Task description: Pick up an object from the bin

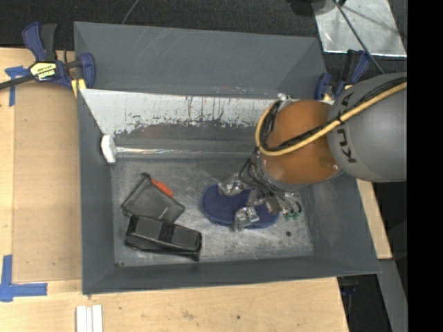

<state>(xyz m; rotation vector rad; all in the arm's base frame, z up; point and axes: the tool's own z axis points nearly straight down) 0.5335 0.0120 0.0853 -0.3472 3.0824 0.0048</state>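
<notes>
My gripper [237, 201] is low in the right half of the bin, its metal fingers [229, 186] spread open. It stands over a flat, rounded dark blue thing [216, 207] lying on the bin floor right of the middle. One fingertip is at the blue thing's upper edge and the other at its lower right part. I cannot tell whether they touch it. The blue thing's right side is hidden under the gripper.
At the lower left of the floor lies a long black stapler-like thing [163, 237]. Just above it lies a dark grey flat piece [147, 201] with a small orange-red bit [161, 187]. A small white piece [108, 149] sits at the left end of the back wall.
</notes>
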